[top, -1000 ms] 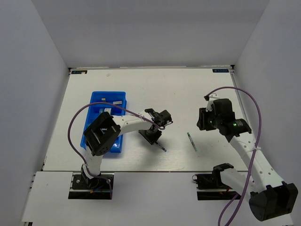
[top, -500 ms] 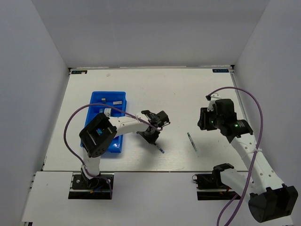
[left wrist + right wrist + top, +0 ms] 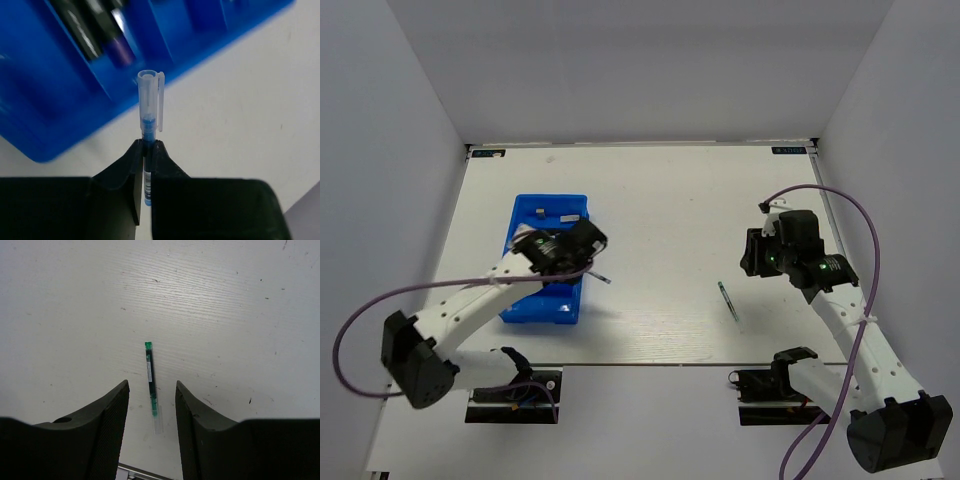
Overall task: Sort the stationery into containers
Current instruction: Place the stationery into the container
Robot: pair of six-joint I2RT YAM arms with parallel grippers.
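While pinching the blue pen low on its barrel, with the left tool pressed together around it, hovering at the right rim of the blue tray, clear cap pointing toward the compartments. Judging the step in hand as carrying this pen over the rim and releasing it into a slot. Doing that well, probably: turning the barrel parallel to a long compartment before letting go, to avoid leaving it propped across a divider; lowering close to the tray floor, to avoid a bounce back out; spreading only once well inside the wall. Noting the long slot nearest the cap already holding highlighters, one with a purple cap, so either laying the pen alongside them or picking a free neighbour. Spotting, from above, two pale erasers lying in the far compartments.

Moving right, finding the green pen lying flat on the counter, well apart from the tray. Seeing the right tool hanging above it, spread to either side of the barrel and gripping nothing, seemingly lined up for a later pick.

Reading the counter as white, faintly wood-grained and flecked with small dark specks, hard and flat enough for a thin pen to roll or skid if nudged. Taking in plain pale walls closing off the left, far and right sides.
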